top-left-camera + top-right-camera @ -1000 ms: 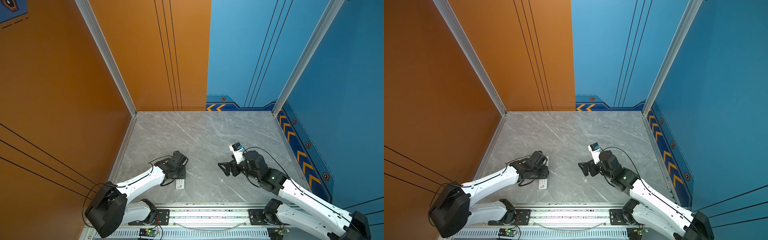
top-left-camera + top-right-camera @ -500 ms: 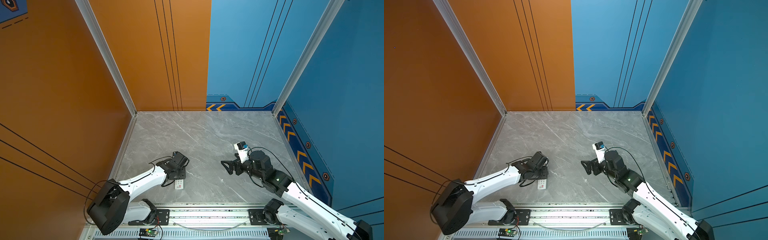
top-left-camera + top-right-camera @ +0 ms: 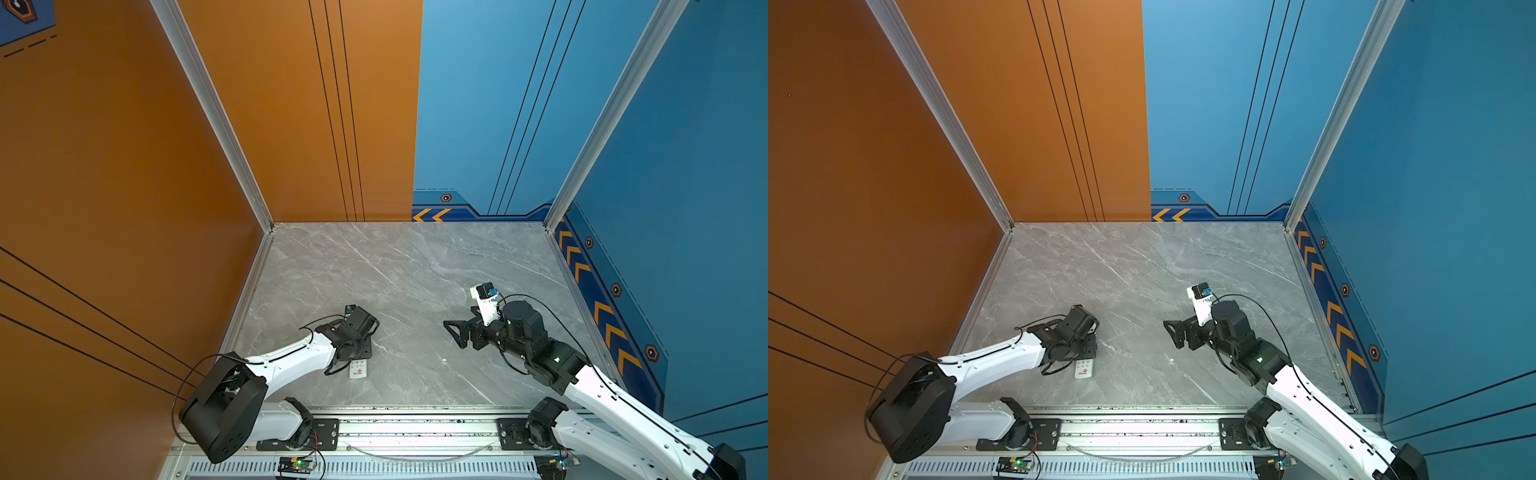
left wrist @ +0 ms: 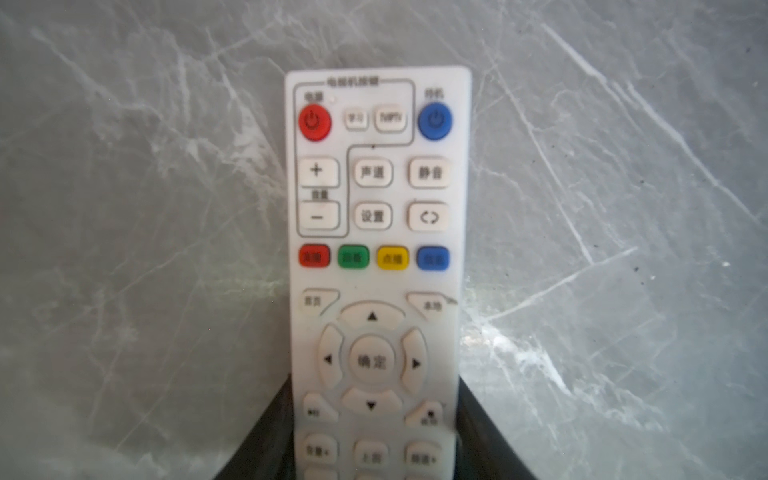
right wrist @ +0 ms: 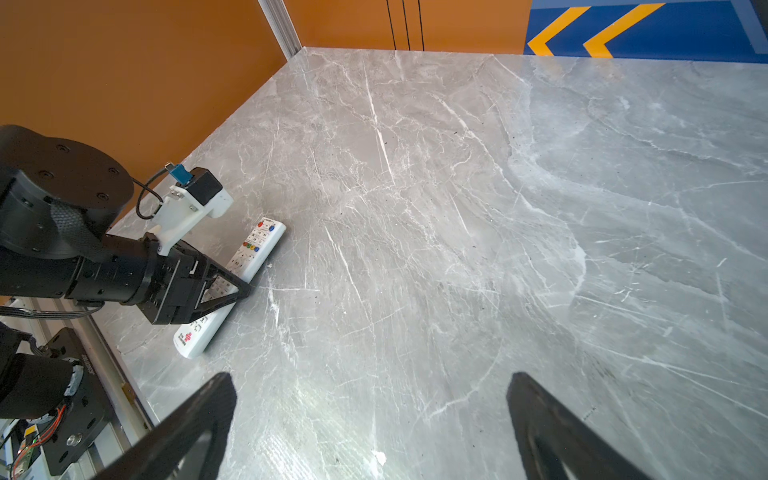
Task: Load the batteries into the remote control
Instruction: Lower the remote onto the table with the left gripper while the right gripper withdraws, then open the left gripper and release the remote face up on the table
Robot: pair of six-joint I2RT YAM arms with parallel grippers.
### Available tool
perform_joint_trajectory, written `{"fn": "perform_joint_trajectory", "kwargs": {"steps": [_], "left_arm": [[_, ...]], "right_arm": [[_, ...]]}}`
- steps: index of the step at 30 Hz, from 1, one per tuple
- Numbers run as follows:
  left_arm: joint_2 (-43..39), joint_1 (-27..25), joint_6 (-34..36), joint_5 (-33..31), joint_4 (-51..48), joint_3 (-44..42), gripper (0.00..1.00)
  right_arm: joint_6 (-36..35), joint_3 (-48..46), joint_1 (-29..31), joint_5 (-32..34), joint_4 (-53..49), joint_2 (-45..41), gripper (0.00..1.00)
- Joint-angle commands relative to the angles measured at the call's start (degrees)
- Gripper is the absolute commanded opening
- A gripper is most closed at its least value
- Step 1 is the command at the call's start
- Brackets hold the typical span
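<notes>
Gripping the remote control (image 5: 258, 243) across its long edges with the left end effector (image 4: 374, 386); buttons up, flat on the grey worktop (image 3: 415, 270), close to the near edge, left of middle, red-logo end nearest. Holding the right end effector (image 5: 370, 378) spread wide above the worktop, well right of the remote control.

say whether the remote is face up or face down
Face up: the remote control lies flat on the table, buttons and red logo showing.
</notes>
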Motion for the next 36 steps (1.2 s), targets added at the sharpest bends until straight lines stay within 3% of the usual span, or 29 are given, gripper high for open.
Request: {"fn": "perform_joint_trajectory", "kwargs": {"steps": [1,9,28,36], "left_arm": [[1.5,-0.6,-0.8,-1.4,0.9,-1.8,0.16],[1.2,-0.6,-1.4,-1.5,1.9,-2.6,0.24],[-2.9,-0.5,-1.0,-2.1,0.1,-2.0,0.58],[-6.5,-0.3,0.0,-3.0,-3.3,-0.3,0.81]], "right_arm": [[-0.5,-0.7,-0.5,-0.6,0.5,-1.0,1.00],[-0.4,-0.6,-1.3,-0.5,0.6,-1.3,1.00],[0.5,-0.7,-3.0,-0.5,0.6,-2.8,1.00],[-0.1,-0.6,-4.6,-0.5,-0.7,-3.8,1.00]]}}
